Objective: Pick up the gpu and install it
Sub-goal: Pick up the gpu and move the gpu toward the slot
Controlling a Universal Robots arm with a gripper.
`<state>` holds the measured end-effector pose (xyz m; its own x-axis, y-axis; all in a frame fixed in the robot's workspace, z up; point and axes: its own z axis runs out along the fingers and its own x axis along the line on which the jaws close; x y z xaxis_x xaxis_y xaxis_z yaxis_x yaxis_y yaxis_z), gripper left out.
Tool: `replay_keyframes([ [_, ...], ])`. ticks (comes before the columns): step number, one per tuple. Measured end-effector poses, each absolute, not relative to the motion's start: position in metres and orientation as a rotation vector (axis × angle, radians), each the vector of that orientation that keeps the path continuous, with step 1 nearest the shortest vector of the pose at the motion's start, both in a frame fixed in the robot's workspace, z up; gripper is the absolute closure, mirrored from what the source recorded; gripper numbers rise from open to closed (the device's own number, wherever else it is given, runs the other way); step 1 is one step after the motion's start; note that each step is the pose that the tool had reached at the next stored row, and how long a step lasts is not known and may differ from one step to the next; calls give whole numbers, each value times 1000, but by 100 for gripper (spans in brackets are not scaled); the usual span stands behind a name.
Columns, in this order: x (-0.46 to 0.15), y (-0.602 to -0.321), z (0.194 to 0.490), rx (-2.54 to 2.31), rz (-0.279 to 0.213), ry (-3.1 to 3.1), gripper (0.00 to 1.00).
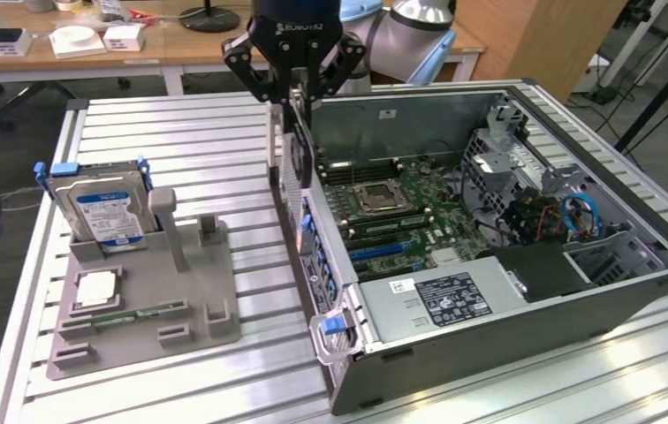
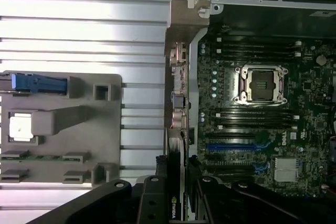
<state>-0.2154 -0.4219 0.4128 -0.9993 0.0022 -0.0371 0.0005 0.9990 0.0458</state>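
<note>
A grey holder on the slatted metal surface carries an upright blue-labelled hard drive, a flat silver chip and a narrow green memory stick.

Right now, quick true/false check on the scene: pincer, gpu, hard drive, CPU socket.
1. The pincer is shut on the gpu, which hangs edge-on. True.
2. The gpu is seated in a motherboard slot. False: it is held up in the pincer, near the rear panel of the open computer case.
3. The hard drive stands upright in the gray fixture on the exterior view's left. True.
4. A cooler covers the CPU socket. False: the socket is bare and open.
</note>
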Motion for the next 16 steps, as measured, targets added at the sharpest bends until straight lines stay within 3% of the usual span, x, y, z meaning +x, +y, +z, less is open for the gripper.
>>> replay_keyframes([
  [16, -191, -421, 413, -18, 72, 3104, 74],
])
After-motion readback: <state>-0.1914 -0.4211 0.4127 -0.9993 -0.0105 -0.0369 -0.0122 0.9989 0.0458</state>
